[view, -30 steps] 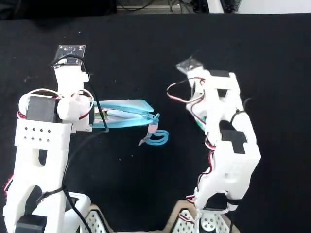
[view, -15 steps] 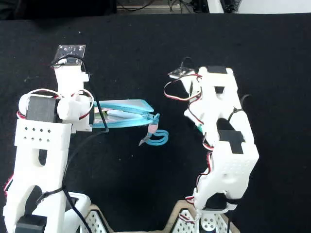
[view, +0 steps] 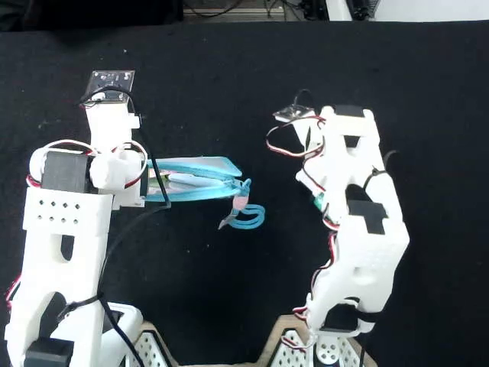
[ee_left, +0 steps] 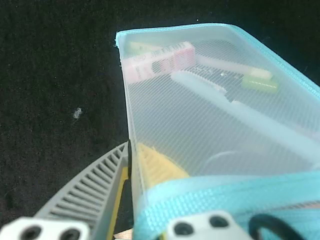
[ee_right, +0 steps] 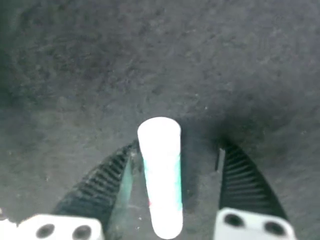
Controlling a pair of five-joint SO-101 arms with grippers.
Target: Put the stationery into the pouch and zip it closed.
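Between fingers of right hand, which stood apart and clamped on nothing: white pen with teal stripe, long axis parallel to fingers, nearer one finger than other. Pouch was held above tabletop, apart to right arm's left, long axis pointing toward that arm, zipper pull at its near end. Left hand was clamped on pouch's far end. Judged need: close on pen, then carry leftward to pull end.
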